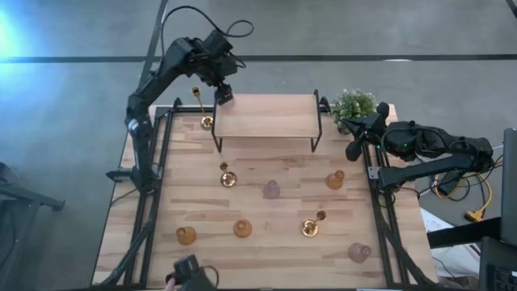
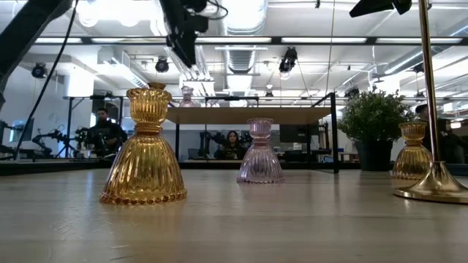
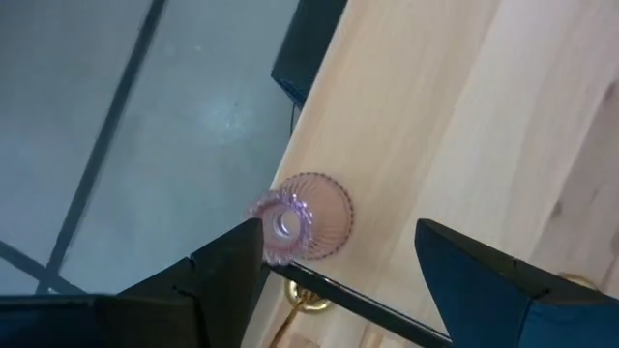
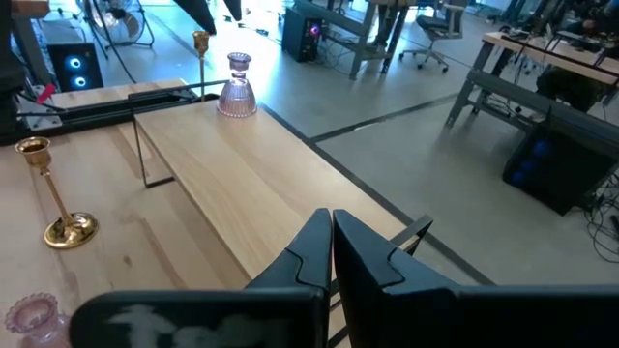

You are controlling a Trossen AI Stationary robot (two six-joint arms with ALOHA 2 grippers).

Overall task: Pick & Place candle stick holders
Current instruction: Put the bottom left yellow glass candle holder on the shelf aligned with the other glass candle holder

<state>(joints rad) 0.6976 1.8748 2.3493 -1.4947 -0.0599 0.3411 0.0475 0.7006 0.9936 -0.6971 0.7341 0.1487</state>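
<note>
Left claw (image 3: 334, 266) spread wide, empty, above pink holder (image 3: 302, 217) standing at raised shelf (image 1: 266, 115) corner. Judgement: lift straight clear, avoid clipping it. Right claw (image 4: 332, 242) closed, beside shelf.

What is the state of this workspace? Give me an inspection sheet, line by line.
Surface: light wooden table carrying a wooden shelf on black legs.
Job's things: one pink ribbed glass holder on the shelf's corner; on the table two pink glass holders, three amber glass holders, three gold thin-stemmed candlesticks.
Clutter: green potted plant; unidentified dark object at the near edge.
Grippers: left gripper open above the shelved holder; right gripper shut, waiting at the table's right edge.
Cables: black cable looping over the left arm; yellow cable on the floor.
Surroundings: people at desks.
</note>
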